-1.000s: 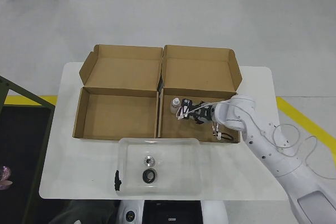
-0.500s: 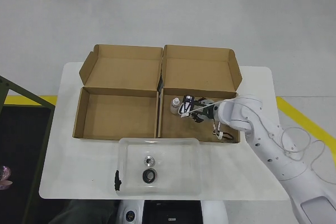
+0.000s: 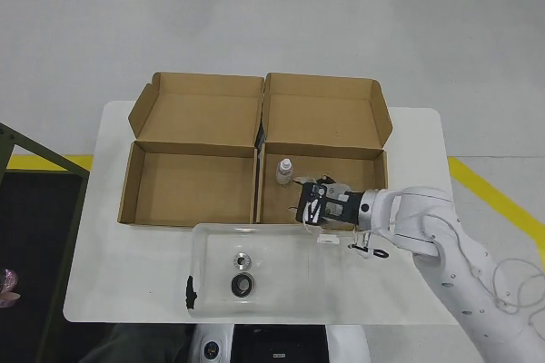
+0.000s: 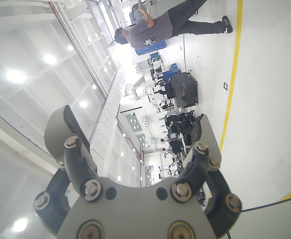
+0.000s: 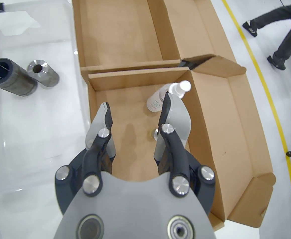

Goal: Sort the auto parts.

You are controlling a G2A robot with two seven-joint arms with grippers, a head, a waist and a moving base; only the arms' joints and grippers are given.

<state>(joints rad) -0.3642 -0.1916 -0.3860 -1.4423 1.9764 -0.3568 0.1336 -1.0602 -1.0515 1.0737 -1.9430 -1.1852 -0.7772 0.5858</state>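
Above the cardboard box, right fingers partly open, seemingly empty.

Right pincer over right carton, by front wall. Near fingertips, farther from robot: white bottle, upright. Nearer robot, leftward of pincer: clear tray holding small metal cylinder, dark cylinder.

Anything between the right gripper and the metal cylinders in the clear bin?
Nothing loose. The right gripper hangs over a cardboard box; its wall and the rim of the clear bin separate the gripper from the dark cylinder and silver cylinder.
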